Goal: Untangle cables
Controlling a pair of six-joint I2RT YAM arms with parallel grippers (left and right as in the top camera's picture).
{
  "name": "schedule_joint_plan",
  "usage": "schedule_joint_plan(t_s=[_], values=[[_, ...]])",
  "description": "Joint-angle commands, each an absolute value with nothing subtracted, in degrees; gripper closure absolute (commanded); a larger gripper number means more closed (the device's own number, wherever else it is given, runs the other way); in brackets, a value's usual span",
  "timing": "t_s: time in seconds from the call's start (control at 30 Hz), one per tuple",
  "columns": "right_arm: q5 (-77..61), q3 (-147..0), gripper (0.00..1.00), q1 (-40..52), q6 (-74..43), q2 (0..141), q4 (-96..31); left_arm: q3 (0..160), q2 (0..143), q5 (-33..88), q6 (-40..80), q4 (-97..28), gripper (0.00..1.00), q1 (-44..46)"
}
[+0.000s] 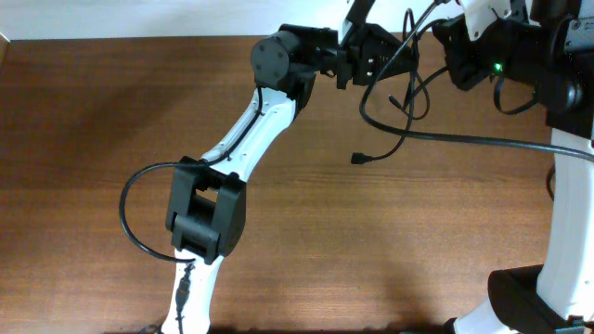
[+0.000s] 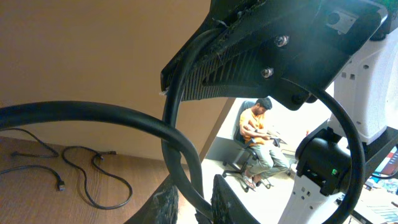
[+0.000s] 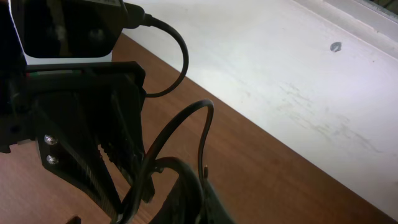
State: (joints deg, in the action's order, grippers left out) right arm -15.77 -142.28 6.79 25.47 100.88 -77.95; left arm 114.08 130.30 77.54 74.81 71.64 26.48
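My left arm (image 1: 249, 130) runs from 7 o'clock up to 12. Its left gripper (image 1: 379, 56) points toward 3, fingers (image 2: 163, 205) part open around a cable (image 2: 180, 152). My right arm (image 1: 566, 213) climbs the 3 o'clock edge. The right gripper (image 1: 438, 30) faces the left one at 1 o'clock, and I can't tell how its jaws stand.

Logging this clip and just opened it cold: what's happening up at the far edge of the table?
Both arms meet at the far edge of the brown wooden table. The left gripper is part open around the thin black plug-ended cables and the right gripper appears pinched on them, holding the tangle up between them. Loops hang down, and one loose plug dangles or rests near the table's middle. Nothing looks separated yet.
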Motion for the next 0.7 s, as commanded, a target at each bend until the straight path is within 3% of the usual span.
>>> schedule_joint_plan(t_s=[0.0,0.67], values=[[-15.9,-142.7,0.96,6.7,25.0,100.0,-77.8,114.1,130.3,77.1,74.1,72.0,0.82,25.5],[-15.9,-142.7,0.96,6.7,25.0,100.0,-78.0,114.1,130.3,77.1,74.1,72.0,0.82,25.9]])
